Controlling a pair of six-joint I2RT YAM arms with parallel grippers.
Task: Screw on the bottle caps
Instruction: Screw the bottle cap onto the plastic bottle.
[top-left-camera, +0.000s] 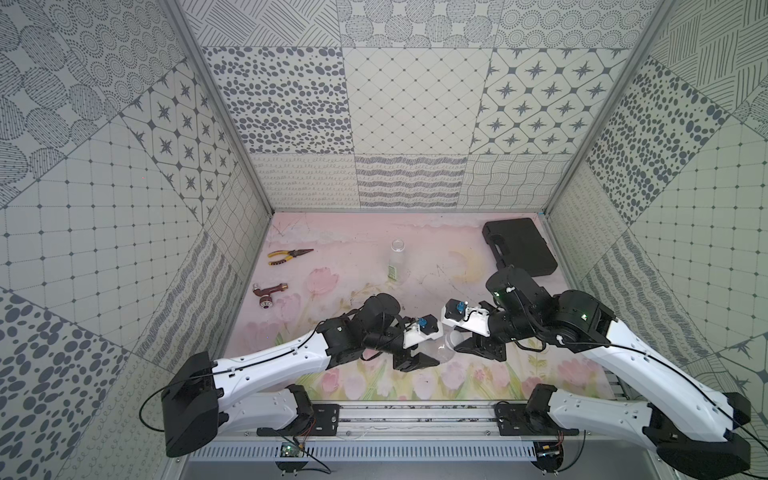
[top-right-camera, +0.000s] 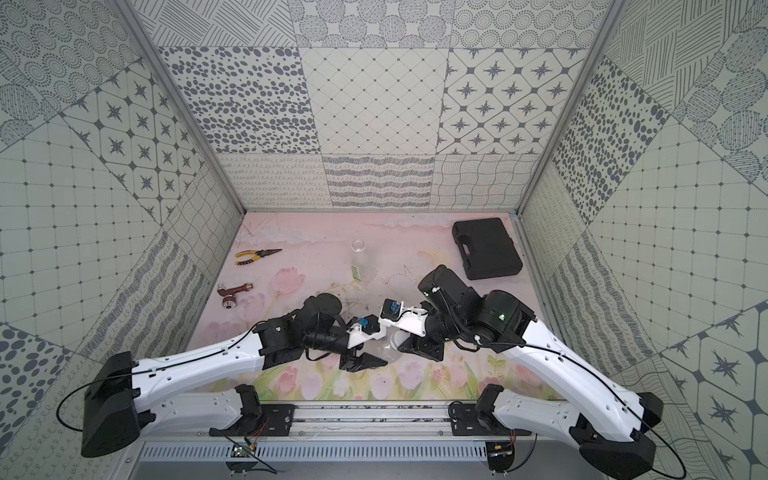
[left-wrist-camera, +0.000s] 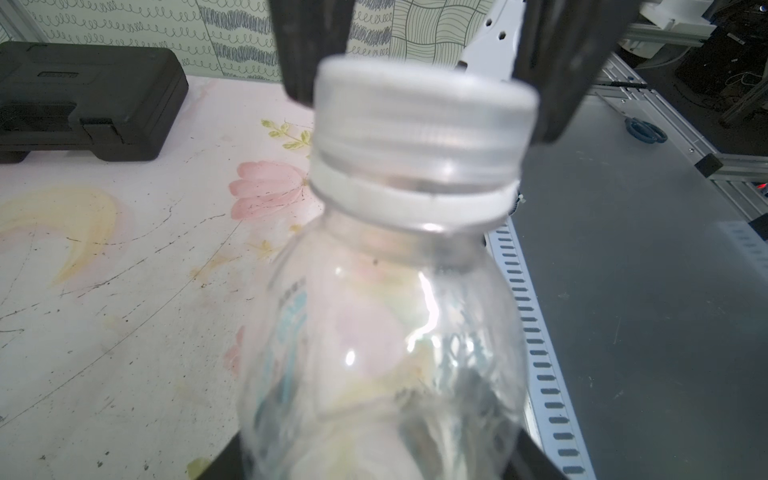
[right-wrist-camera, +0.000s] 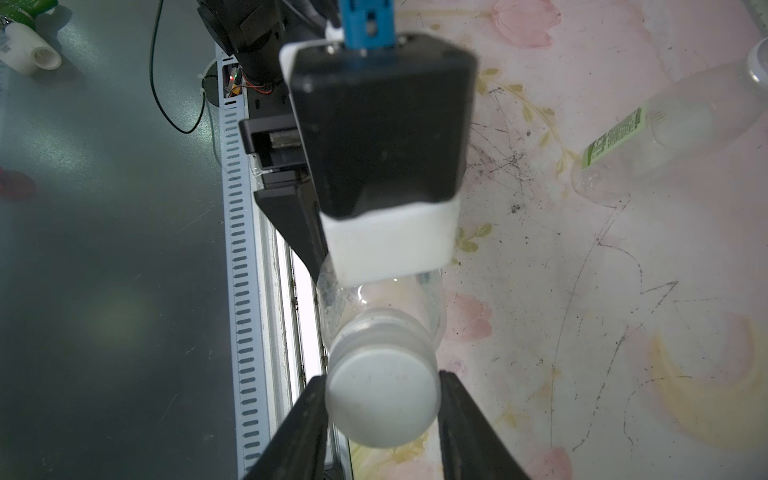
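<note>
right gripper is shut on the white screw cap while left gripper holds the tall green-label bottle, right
No: the left gripper holds the short clear plastic bottle with blue print, as the left wrist view shows. The right gripper is shut on its white round screw cap.

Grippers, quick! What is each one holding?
Left gripper: closed on the shorter bottle.
Right gripper: closed on its white cap.

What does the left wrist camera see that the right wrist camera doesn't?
Only the left wrist view shows the black case and blue scissors. Only the right wrist view shows the green-label bottle. Both show the white cap on the clear bottle, pinched by the right gripper.
</note>
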